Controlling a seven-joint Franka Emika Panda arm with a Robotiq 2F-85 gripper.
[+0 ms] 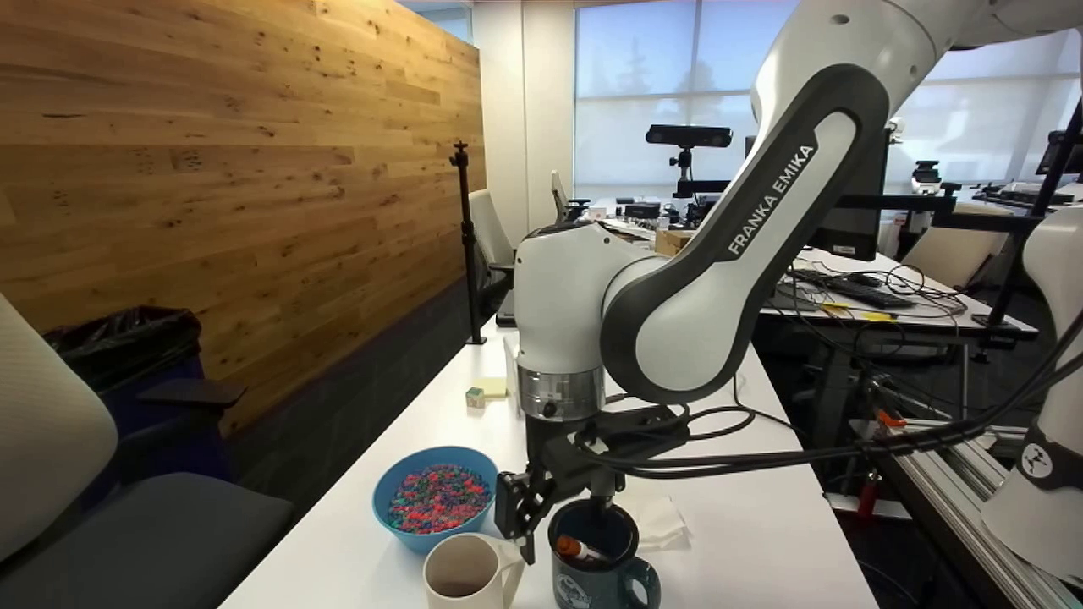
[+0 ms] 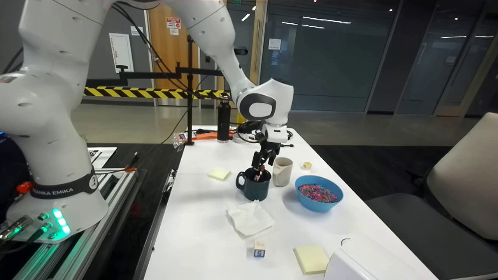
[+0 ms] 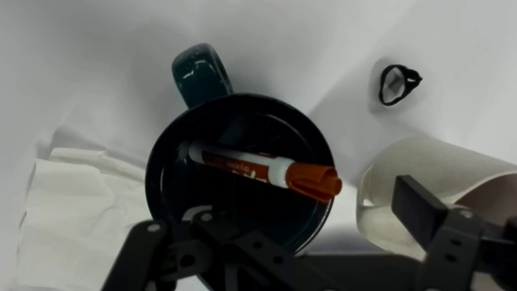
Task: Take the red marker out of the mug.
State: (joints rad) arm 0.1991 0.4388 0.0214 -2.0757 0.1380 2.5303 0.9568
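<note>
- White Franka Emika arm (image 2: 213,34) over a white tabletop (image 2: 194,237)
- Black tool (image 2: 264,160) at the mouth of a dark mug (image 2: 255,191), red marker (image 2: 259,174) slanting inside
- Beside it, beige cup (image 2: 282,173), then blue bowl (image 2: 319,207)

You have the blue bowl (image 2: 317,206), filled with multicoloured pieces (image 2: 319,193), just beside the cream cup (image 2: 281,177) in both exterior views. In an exterior view your creased white napkin (image 2: 250,219) lies near a small block (image 2: 260,248); two yellow note pads (image 2: 311,259) lie well apart; a black bottle (image 2: 223,121) stands at the far end of the table (image 2: 194,249).
</note>
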